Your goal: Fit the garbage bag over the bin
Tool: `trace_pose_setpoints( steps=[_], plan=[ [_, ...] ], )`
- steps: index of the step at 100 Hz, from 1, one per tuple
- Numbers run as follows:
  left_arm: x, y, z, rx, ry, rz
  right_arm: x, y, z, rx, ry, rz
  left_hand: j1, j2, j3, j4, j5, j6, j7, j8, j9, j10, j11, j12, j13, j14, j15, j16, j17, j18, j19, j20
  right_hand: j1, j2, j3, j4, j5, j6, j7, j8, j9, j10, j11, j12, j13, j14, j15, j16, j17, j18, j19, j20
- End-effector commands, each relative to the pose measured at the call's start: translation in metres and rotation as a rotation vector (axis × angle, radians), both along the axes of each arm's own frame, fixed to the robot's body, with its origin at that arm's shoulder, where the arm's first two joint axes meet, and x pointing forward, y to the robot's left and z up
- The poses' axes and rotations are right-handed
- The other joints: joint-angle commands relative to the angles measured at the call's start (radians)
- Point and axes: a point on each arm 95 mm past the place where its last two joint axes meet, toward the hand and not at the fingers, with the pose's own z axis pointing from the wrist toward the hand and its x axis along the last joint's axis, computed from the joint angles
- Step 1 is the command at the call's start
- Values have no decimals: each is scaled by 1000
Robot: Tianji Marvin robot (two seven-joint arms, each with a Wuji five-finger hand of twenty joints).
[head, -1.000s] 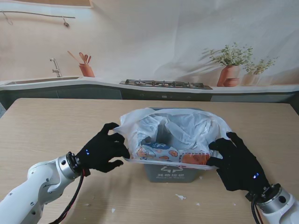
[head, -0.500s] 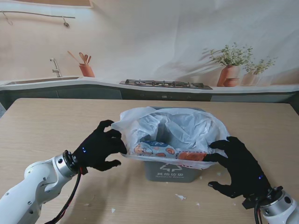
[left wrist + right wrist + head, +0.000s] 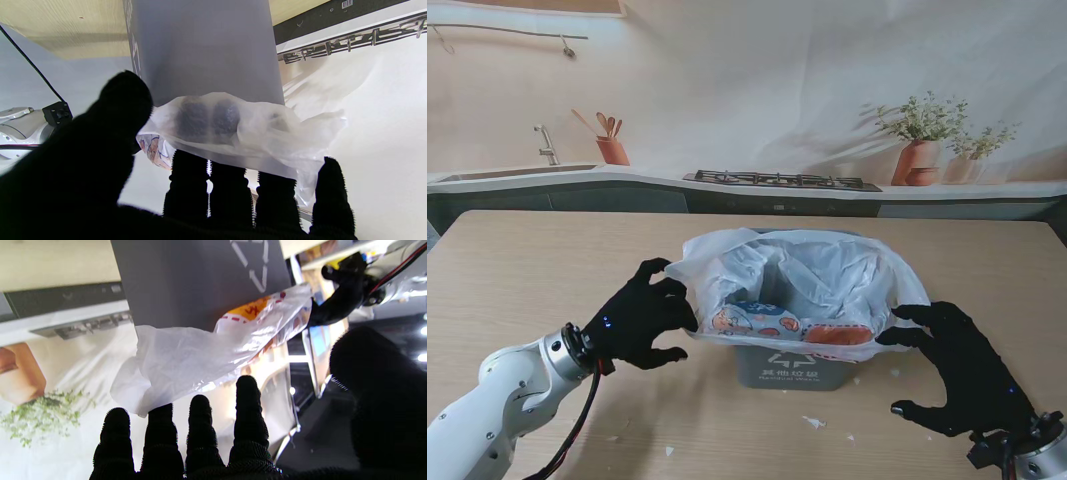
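A grey bin (image 3: 792, 368) stands mid-table with a white printed garbage bag (image 3: 812, 270) spread across its mouth, the hem hanging over the rim. My left hand (image 3: 642, 322) is at the bin's left side. In the left wrist view its fingers (image 3: 230, 196) are tucked under the bag's hem (image 3: 240, 133) against the bin wall (image 3: 203, 50), two fingertips showing through the plastic. My right hand (image 3: 967, 378) is off the bin's right corner, fingers spread. In the right wrist view one fingertip is tucked behind the bag's edge (image 3: 186, 356).
Small white scraps (image 3: 813, 422) lie on the wooden table nearer to me than the bin. Behind the table runs a counter with a stove (image 3: 777, 180), a sink and terracotta plant pots (image 3: 917, 160).
My right hand has pulled the bag's right edge outward and drawn back towards me and to the right, fingers opening. The bag's hem hangs about as low over the rim as before. The left hand shifted slightly left.
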Motion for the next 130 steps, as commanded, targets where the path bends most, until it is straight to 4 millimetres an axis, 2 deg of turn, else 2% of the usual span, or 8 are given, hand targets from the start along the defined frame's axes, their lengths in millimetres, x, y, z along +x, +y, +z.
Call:
trace_pose_setpoints(
  steps=[1, 9, 38, 71, 95, 110, 120, 130],
  plan=[
    [-1, 0, -3, 14, 13, 0, -7, 0, 2, -5, 12, 12, -60, 35, -17, 35, 22, 31, -28, 30, -27, 36, 19, -9, -17, 21, -5, 23, -21, 28, -21, -10, -5, 22, -26, 42, -45, 3, -17, -13, -17, -2, -31, -5, -33, -8, -11, -10, -17, -13, -28, 22],
    [-2, 1, -2, 5, 14, 0, -8, -3, 7, 23, 11, 15, -104, 89, -52, 91, 13, 53, -66, 89, -46, 41, 15, -8, -30, 23, -10, 27, -20, 28, -29, -14, 10, 41, -58, 49, -53, 1, -37, -24, -18, -13, -5, 11, -30, -9, -14, -11, -9, -14, -28, 27],
    [-7, 3, 6, -154, 14, 1, 3, 0, 13, 96, -69, -14, -96, 247, -233, 133, -209, 105, -146, 118, -308, 131, -74, -61, -173, 58, -18, 57, -17, -20, 77, 39, 60, 134, -276, 94, 41, 7, -5, -41, -27, 57, 164, 69, 27, 58, -5, -7, 48, 5, -31, 15],
    [-10, 7, 10, -290, 66, -5, 3, 1, 10, 67, -133, -74, -91, 323, -392, 156, -306, 104, -161, 110, -433, 168, -145, -167, -250, 65, -46, 37, 11, -16, 136, 74, 7, 85, -196, 102, 241, -22, 33, -43, -33, 72, 226, 90, 27, 50, 5, 0, 46, 8, -32, 6],
    [-13, 1, 7, -345, 114, -18, 3, 0, 6, 52, -140, -89, -13, 504, -594, 178, 211, 127, -131, 73, -302, 131, -160, -214, -246, 69, -86, 6, -22, 11, 53, 29, 10, 89, -197, 97, 516, -11, 44, -47, 15, 34, 245, 97, 16, 34, 26, 11, 33, 1, -33, 7],
    [-17, -3, 12, -406, 93, -18, 3, 1, 5, 67, -159, -97, 55, 526, -373, 159, 342, 109, -111, 10, -238, 107, -116, -222, -212, 61, -37, 2, -20, -4, 84, 42, 16, 91, -198, 97, 541, -2, 43, -46, 34, 24, 251, 100, 26, 33, 34, 14, 36, 4, -30, 8],
    [-20, -4, 16, -475, 104, -15, 2, 1, 6, 84, -185, -101, 60, 486, -270, 150, 275, 103, -113, 12, -233, 116, -104, -216, -194, 68, -21, 5, -9, -19, 144, 73, 25, 95, -200, 98, 538, -1, 38, -44, 48, 22, 256, 103, 37, 34, 44, 18, 45, 6, -27, 9],
    [-25, -6, 18, -546, 124, -10, 2, 1, 8, 113, -219, -107, 159, 277, -215, 55, -21, 52, 69, 36, -251, 143, -80, -188, -182, 77, 2, 23, 15, -19, 167, 89, 40, 104, -209, 101, 544, 15, 56, -26, 96, 38, 267, 110, 57, 37, 64, 28, 51, 8, -25, 8]
  ],
)
